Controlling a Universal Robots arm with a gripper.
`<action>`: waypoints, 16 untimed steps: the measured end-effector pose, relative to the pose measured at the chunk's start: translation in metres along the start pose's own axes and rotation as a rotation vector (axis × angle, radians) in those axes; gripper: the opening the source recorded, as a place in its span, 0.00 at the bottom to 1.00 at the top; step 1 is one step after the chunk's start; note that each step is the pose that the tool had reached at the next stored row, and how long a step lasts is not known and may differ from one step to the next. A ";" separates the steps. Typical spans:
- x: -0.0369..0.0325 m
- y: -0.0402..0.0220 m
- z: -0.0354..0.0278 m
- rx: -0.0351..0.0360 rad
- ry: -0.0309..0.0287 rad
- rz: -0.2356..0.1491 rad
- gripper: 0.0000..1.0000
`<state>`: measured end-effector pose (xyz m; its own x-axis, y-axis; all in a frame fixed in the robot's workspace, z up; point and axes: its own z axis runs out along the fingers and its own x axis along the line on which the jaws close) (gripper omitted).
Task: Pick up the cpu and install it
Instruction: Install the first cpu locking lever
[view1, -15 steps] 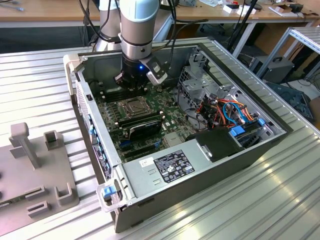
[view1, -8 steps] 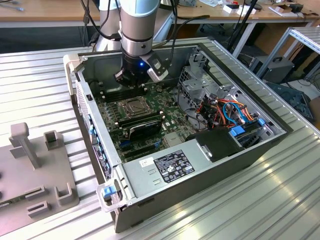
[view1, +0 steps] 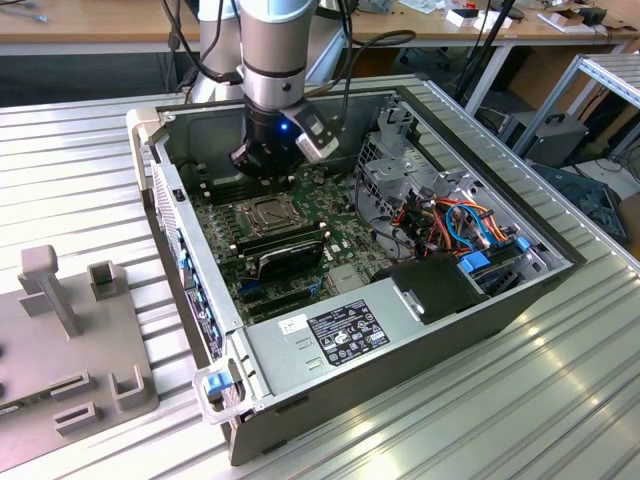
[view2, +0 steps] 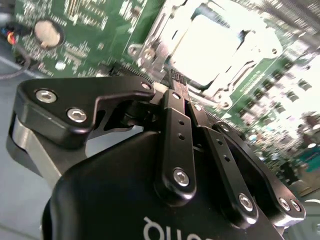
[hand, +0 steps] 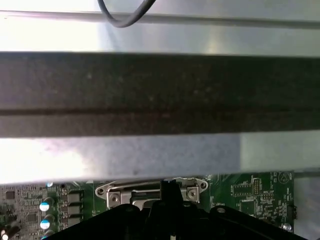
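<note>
Grey sheet-metal computer case (view1: 500, 310) lies open on its side, with my arm reaching down inside it over the green motherboard (view1: 225, 215).

My gripper (view1: 262, 165) hangs just above the far edge of the CPU socket (view1: 272, 212). In the second wrist view its fingertips (view2: 175, 82) are pressed together with nothing between them.

The cpu (view2: 207, 50) is not in my grasp. It lies flat within the socket's metal frame (view2: 150, 47) as a bright silver square. I cannot tell whether it is fully seated.

Hazards, as I judge them:
- Descending with the fingers closed would strike the frame or the chip's top and could bend contacts beneath.
- Sideways travel at this height could catch the case wall close behind me.
- A chip resting slightly askew would jam if pressed.
</note>
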<state>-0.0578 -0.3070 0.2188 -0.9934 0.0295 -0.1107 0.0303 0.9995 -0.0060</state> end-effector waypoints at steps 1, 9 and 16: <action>0.0000 0.0000 0.0000 0.0172 0.0032 -0.001 0.11; -0.0005 0.0000 0.0000 0.0535 0.0200 -0.005 0.11; -0.0007 0.0000 0.0001 0.0542 0.0439 -0.006 0.11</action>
<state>-0.0571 -0.3071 0.2188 -0.9974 0.0252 -0.0668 0.0292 0.9977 -0.0605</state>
